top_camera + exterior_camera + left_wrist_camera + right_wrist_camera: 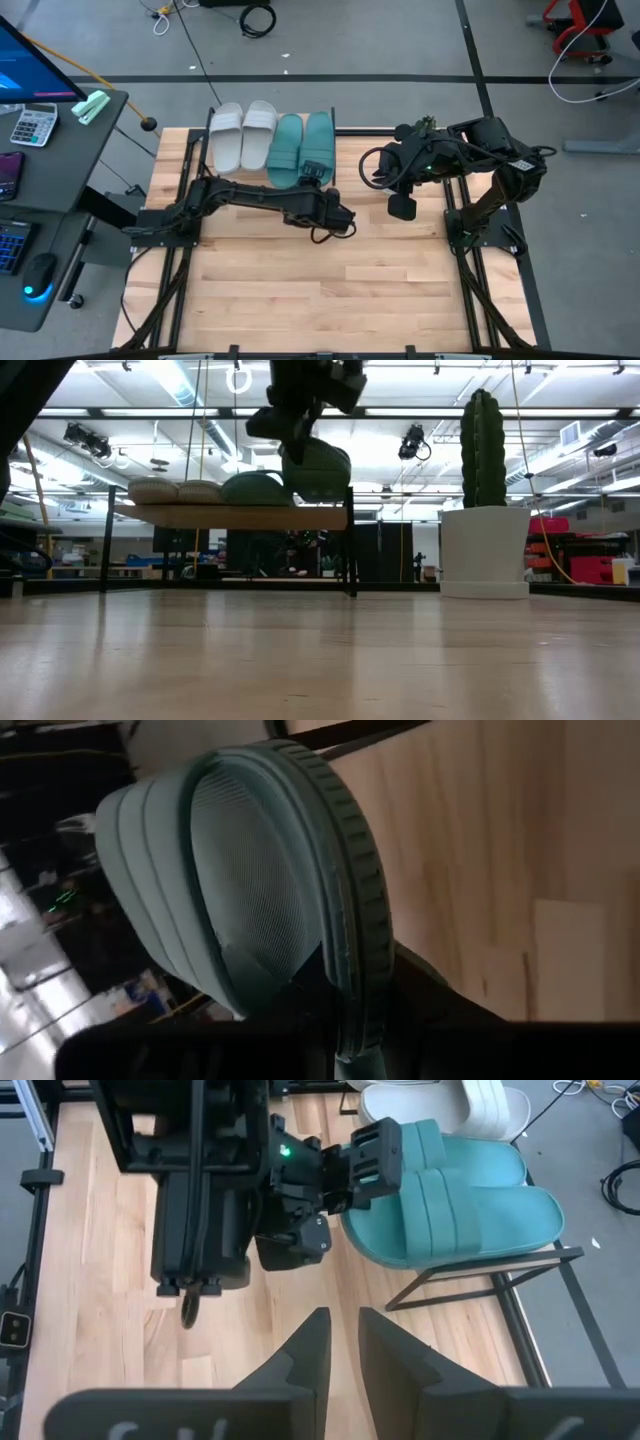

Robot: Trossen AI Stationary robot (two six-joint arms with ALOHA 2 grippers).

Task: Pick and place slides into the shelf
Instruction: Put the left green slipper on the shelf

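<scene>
Four slides lie side by side on the shelf (230, 515) at the table's far edge. Two are pale grey-white (242, 135) and two are teal. The left teal slide (286, 148) rests on the board by its sole. My left gripper (315, 178) reaches from the near side to the toe end of the right teal slide (319, 140) and is shut on it. In the low view that slide (322, 468) stands higher than the others. My right gripper (403, 207) hangs to the right of the shelf, narrowly open (342, 1325), touching nothing. My left gripper holds the right teal slide by its toe end (405, 1185), and the ribbed toe rim (352, 1010) runs down between the two fingers. The fingers come from the table's near side, along the slide. The slide's heel part lies over the shelf; whether it is lifted clear, I cannot tell.
The shelf's thin black frame legs (480, 1275) stand on the slatted wooden tabletop (300, 280), which is bare on the near side. A potted cactus (484, 510) stands on the table near its far edge. A desk with a calculator (32, 125) is to the left.
</scene>
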